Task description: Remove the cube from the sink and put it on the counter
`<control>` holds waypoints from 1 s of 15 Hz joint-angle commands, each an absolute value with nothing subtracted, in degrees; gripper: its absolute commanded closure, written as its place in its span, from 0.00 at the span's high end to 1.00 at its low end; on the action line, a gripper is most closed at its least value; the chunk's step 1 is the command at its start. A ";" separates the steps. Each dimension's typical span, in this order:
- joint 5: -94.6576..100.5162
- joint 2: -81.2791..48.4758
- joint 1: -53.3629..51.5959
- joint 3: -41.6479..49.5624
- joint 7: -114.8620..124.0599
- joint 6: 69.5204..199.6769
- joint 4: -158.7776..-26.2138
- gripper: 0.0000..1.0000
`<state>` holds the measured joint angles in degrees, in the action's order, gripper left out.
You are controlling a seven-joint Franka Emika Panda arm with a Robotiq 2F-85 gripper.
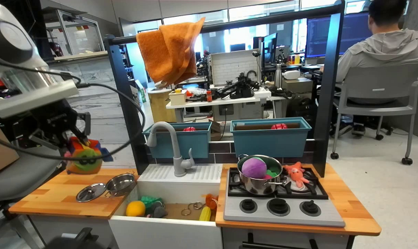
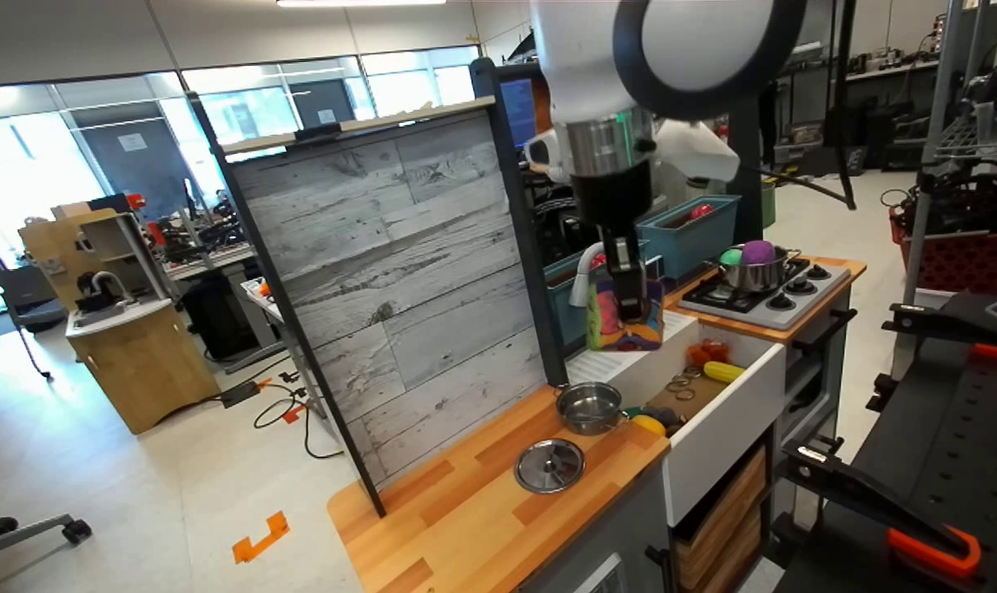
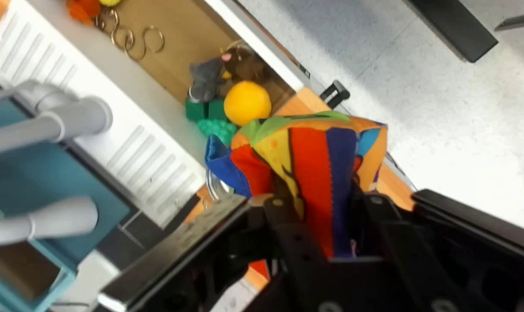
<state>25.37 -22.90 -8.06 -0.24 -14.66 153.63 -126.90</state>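
The cube (image 1: 87,165) is a soft multicoloured fabric block with red, orange, yellow, green and blue patches. My gripper (image 1: 80,139) is shut on it and holds it in the air. It also shows in an exterior view (image 2: 610,325) and in the wrist view (image 3: 309,151), between the dark fingers (image 3: 320,203). In an exterior view the cube is above the light-brown wooden counter (image 1: 53,197), left of the white sink (image 1: 164,230). The counter (image 2: 457,511) and sink (image 2: 725,436) also show in the other exterior picture. The cube hides part of the counter in the wrist view.
A metal pan (image 1: 121,185) and its lid (image 1: 91,192) lie on the counter beside the sink. The grey faucet (image 1: 176,148) rises behind the sink. A yellow ball (image 1: 135,208) and other toys lie inside. A filled pot (image 1: 259,185) stands on the stovetop (image 1: 281,211).
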 commanded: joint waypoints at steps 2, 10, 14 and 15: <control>18.17 -18.01 -5.62 -7.26 -23.16 149.88 -123.71 0.07; 14.23 -31.14 -6.50 -9.31 -26.26 143.63 -108.01 0.07; 15.06 -38.18 -6.41 -9.80 -27.58 146.93 -103.37 0.07; 15.03 -39.50 -6.20 -10.05 -28.13 147.31 -102.57 0.07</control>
